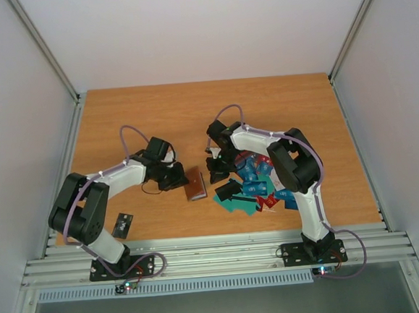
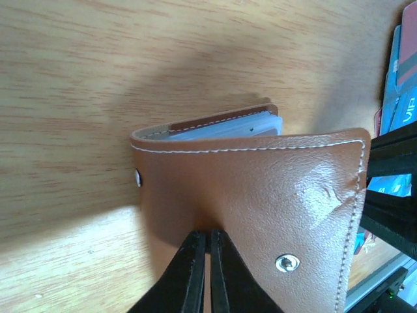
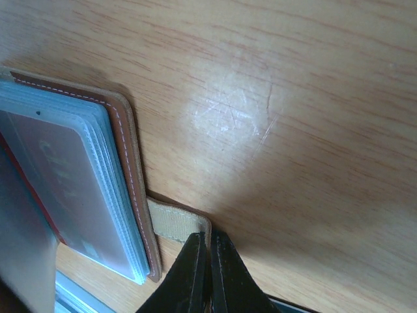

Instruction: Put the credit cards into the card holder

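Card holder (image 1: 195, 186) clamped from both sides, mid-bench.
Your left pincer (image 2: 207, 235) pinches its cover, right pincer (image 3: 208, 236) its strap; credit cards (image 1: 259, 185) lie rightward, nearest your right arm.

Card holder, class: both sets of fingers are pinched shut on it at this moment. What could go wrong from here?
1. The left fingers pinch only the cover edge of the card holder, and the right fingers only its thin strap. Either might slip free under a pull.
2. Its clear sleeves fan loosely, so a card could slide between sleeves rather than into one.
3. With both arms busy, neither is free to fetch from the card pile.
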You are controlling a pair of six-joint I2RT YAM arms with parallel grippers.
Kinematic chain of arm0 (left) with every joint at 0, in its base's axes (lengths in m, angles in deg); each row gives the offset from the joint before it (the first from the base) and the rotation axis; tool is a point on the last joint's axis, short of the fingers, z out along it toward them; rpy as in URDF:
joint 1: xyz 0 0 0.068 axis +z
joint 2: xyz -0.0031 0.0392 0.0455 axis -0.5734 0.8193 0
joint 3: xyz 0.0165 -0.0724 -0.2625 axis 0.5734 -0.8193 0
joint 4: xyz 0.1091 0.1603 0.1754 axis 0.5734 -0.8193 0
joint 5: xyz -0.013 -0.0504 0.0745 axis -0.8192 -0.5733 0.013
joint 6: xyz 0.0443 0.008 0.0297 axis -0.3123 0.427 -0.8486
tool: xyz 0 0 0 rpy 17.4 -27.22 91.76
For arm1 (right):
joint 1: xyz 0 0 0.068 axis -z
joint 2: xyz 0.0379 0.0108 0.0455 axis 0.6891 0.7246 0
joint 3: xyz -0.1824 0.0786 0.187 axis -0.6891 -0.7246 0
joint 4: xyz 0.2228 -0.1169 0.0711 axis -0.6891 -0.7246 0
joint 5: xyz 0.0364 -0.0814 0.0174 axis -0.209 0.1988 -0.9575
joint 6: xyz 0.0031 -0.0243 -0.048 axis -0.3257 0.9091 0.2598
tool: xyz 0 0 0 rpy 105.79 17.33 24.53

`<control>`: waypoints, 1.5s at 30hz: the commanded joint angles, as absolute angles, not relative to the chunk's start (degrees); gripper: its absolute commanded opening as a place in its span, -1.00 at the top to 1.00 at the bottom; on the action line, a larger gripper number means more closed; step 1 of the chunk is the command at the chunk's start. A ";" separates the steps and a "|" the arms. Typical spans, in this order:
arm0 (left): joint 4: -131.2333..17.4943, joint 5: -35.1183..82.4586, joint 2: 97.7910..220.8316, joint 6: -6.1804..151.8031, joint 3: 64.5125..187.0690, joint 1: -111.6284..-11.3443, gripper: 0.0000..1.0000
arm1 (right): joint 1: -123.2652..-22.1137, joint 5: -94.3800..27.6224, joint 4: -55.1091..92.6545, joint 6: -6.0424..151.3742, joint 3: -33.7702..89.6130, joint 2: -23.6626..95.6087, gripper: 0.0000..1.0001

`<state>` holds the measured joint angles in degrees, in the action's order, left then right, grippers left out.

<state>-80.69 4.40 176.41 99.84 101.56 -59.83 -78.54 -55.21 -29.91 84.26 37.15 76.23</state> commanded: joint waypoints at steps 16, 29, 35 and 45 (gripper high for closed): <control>-78.42 -1.30 177.95 94.89 101.09 -61.98 0.65 | -77.68 -58.20 -30.55 81.75 38.66 72.36 0.97; -86.52 3.49 183.93 92.68 107.32 -63.89 0.50 | -77.87 -59.91 -31.81 81.68 40.19 72.12 0.98; -87.43 4.39 185.69 92.82 108.31 -64.92 0.50 | -79.14 -61.08 -32.11 81.66 42.28 74.56 0.96; -88.55 6.01 185.62 92.91 108.31 -65.04 0.53 | -80.38 -64.06 -32.14 82.12 44.60 77.81 0.58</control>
